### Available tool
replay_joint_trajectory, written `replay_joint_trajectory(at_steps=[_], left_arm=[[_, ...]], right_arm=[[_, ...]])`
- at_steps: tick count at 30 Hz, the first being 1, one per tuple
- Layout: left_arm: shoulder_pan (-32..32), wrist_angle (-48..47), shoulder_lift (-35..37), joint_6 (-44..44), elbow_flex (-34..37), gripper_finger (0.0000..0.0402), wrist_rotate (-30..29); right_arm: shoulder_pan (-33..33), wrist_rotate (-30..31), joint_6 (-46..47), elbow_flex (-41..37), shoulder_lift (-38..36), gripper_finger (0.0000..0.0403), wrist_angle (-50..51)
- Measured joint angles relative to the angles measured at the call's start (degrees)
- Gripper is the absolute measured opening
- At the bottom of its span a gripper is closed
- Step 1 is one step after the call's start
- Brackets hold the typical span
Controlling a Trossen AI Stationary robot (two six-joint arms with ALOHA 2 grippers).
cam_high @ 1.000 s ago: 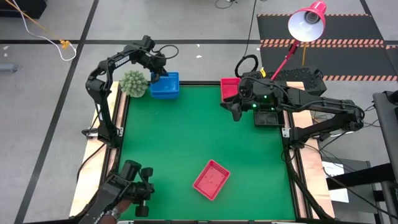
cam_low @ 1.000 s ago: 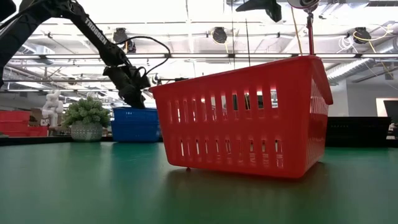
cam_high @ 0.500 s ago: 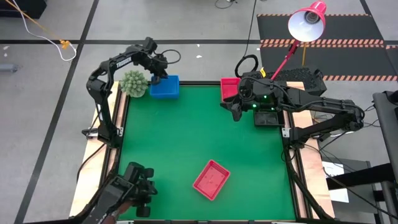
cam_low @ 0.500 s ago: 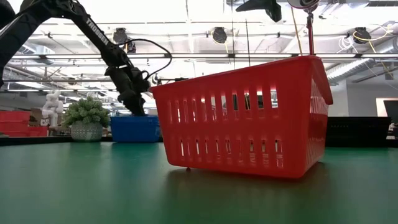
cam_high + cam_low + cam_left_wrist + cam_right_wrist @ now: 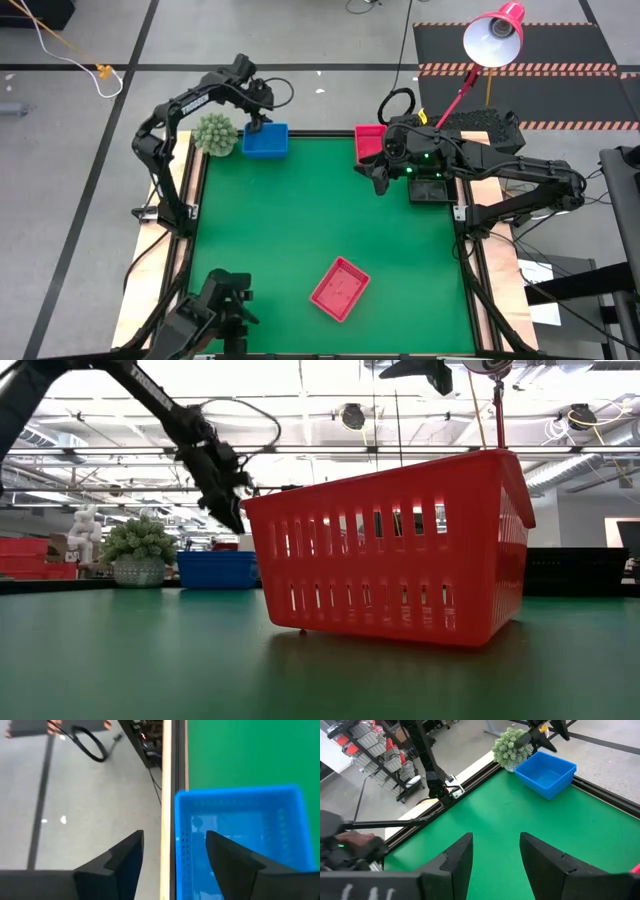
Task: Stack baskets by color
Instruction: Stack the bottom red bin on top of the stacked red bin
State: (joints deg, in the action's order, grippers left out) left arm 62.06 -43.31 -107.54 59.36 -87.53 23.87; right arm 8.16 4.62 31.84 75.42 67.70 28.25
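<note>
Blue rectangular plastic basket (image 5: 265, 139): stood at the green table's (image 5: 300, 230) far edge, about 11 o'clock from centre. Left gripper (image 5: 256, 118) hung just above its far rim, fingers (image 5: 125, 862) spread, holding nothing. Green fuzzy plant ball (image 5: 214, 133) sat just beside it at 9 o'clock. Red-pink slatted plastic basket (image 5: 340, 288): lay alone at 6 o'clock, hiding much of the low view. Another red-pink basket (image 5: 368, 142) sat at 1 o'clock, right gripper (image 5: 377, 178) beside it, fingers apart, empty. Pink desk lamp (image 5: 493, 36) stood beyond.
</note>
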Motion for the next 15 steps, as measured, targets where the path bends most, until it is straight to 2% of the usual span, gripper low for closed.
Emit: replay_joint_trajectory(at_steps=[8, 12, 15], left_arm=[[-5.25, -1.80, 9.43, -13.68, -0.02, 0.0159, -2.26], [-10.02, -4.94, 14.51, -20.68, -0.04, 0.0133, -3.58], [-14.51, -6.79, 17.97, -29.14, -0.04, 0.0118, -3.61]], right_arm=[[0.04, -0.05, -1.03, 0.00, 0.00, 0.0155, 0.28], [0.04, -0.35, -1.05, 0.00, 0.00, 0.0155, 0.89], [0.02, -2.24, -0.94, 0.00, 0.00, 0.0155, 1.77]])
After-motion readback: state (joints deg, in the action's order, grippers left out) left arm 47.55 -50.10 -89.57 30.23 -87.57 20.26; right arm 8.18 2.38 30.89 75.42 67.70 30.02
